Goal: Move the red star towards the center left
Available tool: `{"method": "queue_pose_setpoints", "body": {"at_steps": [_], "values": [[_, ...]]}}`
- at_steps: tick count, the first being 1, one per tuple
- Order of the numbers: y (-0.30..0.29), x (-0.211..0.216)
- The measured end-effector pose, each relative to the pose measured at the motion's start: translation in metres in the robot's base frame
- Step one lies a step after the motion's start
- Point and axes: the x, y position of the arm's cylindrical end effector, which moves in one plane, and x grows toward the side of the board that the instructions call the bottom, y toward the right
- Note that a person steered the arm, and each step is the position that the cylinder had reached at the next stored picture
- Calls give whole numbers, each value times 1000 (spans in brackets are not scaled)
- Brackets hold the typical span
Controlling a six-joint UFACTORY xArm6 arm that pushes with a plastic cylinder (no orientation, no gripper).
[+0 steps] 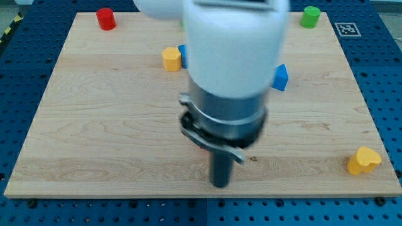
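A wooden board [94,125] is seen lying on a blue perforated table [25,50]. The middle of the view is filled by the white and dark body of the arm [229,69], which is blurred. Below it the dark rod is seen, and my tip [220,186] is placed on the board near the bottom edge, a little right of the middle. No gripper is carried by this arm, so no open or closed state can be told; only the rod is there.

The red star cannot be clearly found. Only a small reddish edge [200,143] is noticed at about 11 o'clock from my tip, just beside the rod and mostly hidden by the arm; its shape cannot be told.

A red cylinder [105,19] is placed at the far 10 o'clock corner of the board. A yellow block [171,59] is seen at 11 o'clock from my tip, well apart, and a blue block [183,55] is touching it, partly hidden behind the arm. Another blue block [281,77] is seen at 1 o'clock. A green cylinder [309,17] is standing at the 1 o'clock corner. A yellow block with a rounded shape [363,161] is found at 3 o'clock, near the right edge.
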Motion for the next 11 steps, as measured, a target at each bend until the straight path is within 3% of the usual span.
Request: {"method": "queue_pose_setpoints", "body": {"at_steps": [1, 3, 9, 11], "values": [[21, -11], [3, -42], [-113, -189], [-106, -204]]}}
